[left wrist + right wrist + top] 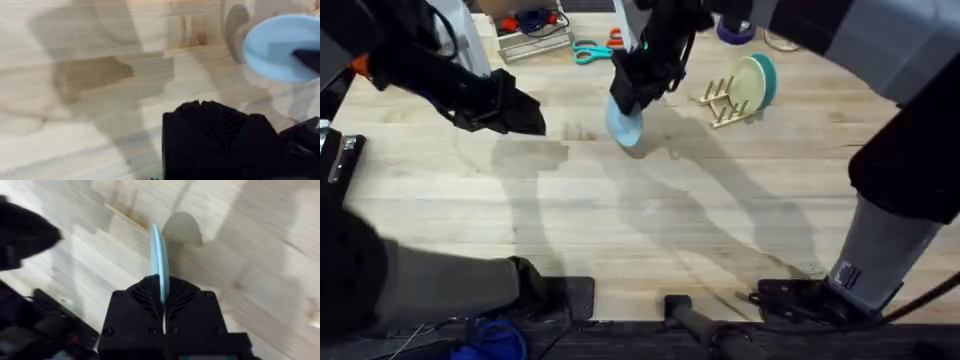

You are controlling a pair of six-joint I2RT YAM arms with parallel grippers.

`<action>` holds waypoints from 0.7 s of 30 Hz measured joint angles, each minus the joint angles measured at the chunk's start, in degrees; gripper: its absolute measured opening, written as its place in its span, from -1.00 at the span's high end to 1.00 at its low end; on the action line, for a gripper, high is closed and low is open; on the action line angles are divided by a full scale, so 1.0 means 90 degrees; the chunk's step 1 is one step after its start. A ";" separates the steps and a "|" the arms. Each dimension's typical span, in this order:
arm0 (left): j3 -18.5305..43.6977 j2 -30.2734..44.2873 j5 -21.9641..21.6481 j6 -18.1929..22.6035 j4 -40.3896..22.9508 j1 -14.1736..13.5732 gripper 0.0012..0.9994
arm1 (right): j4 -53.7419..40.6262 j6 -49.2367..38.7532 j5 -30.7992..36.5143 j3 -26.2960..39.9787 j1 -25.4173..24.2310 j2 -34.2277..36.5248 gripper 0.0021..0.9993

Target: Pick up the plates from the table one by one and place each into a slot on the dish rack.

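Right wrist: thin-rimmed light blue plate (158, 255) between ribbed black tool (163, 311) fingers.

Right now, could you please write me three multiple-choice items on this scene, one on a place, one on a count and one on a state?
1. Where is the dish rack?
A. at the table's far side, right of the middle
B. beside the left arm's base
C. under the left hand

2. How many plates stand in the rack?
A. none
B. two
C. three

3. What is the right hand doing?
A. hanging open
B. gripping the light blue plate by its edge
C. gripping scissors

Answers: 1 A, the rack sits toward the far right. 2 B, the pale yellow plate and the teal plate stand there. 3 B, the right wrist view shows the plate edge between its fingers.
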 joint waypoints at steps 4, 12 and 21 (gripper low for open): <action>0.0001 -0.0659 -0.0352 -0.0160 -0.0251 -0.0245 0.92 | -0.0611 -0.0498 0.0558 0.0500 0.0000 0.0000 0.94; 0.0002 -0.1741 -0.0814 -0.0608 -0.0424 -0.0853 0.92 | -0.1221 -0.1120 0.1432 0.0787 -0.0069 -0.0151 0.94; 0.0002 -0.2408 -0.1035 -0.0786 -0.0699 -0.0967 0.92 | -0.1574 -0.1523 0.1733 0.0819 -0.0714 -0.1201 0.94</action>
